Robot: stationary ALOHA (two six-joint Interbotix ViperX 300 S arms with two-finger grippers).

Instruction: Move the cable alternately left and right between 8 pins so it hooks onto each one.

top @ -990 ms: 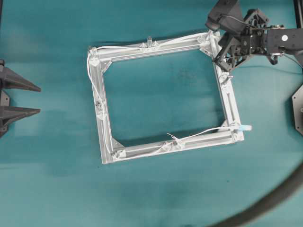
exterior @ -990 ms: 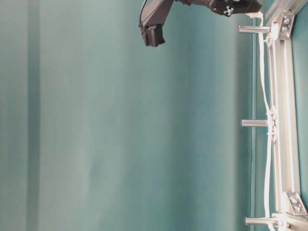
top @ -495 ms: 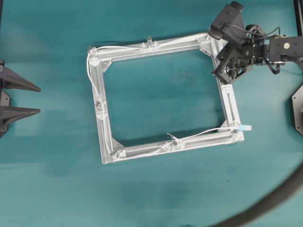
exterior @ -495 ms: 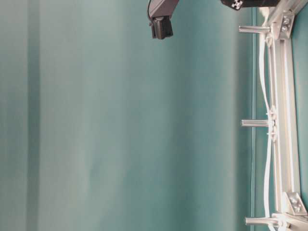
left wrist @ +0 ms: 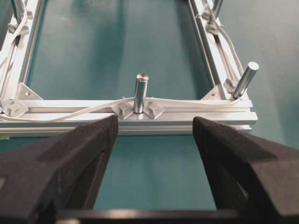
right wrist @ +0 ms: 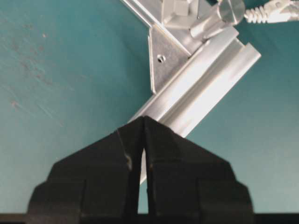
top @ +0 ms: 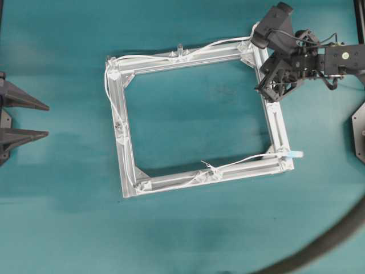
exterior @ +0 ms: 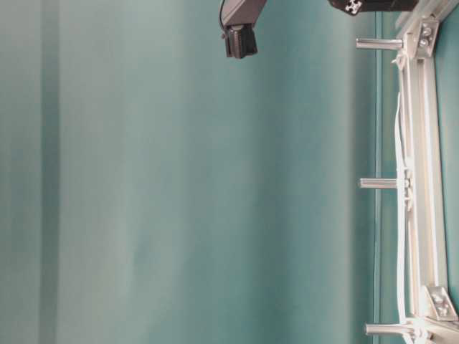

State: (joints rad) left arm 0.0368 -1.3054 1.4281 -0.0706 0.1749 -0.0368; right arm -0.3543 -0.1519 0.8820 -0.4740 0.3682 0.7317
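Overhead view: a silver frame [top: 122,145] lies flat on the teal worktop [top: 188,240]. The white cable [top: 148,57] runs along the frame's top bar from the upper right corner, around the upper left corner, down the left bar and along the bottom bar, ending at a pale plug [top: 293,154] sticking out past the lower right corner. Small whitish pins [top: 179,52] with clip bases sit along the bars; the cable passes by them, but the hooking is too fine to judge here. The right pincer [top: 268,87] hangs over the frame's right bar near the upper right corner. The left pincer [top: 43,120] sits at the left edge, well apart from the frame, its two fingers spread.

Table-level view: the frame stands along the right edge with metal posts [exterior: 379,183] jutting leftward; the cable [exterior: 399,215] runs lengthwise along the bar beside them. A dark arm part [exterior: 239,39] hangs at the top.

Left wrist view: the left pincer's fingers [left wrist: 60,163] stand wide apart with nothing between them. Beyond them the cable [left wrist: 88,110] lies along the near bar and passes behind a central post [left wrist: 140,92].

Right wrist view: the right pincer [right wrist: 143,122] is pressed together, tips meeting, over a frame bar [right wrist: 205,79]; whether it pinches the cable cannot be told. The cable's plug [right wrist: 273,13] shows at the top right corner beside a post [right wrist: 219,16].
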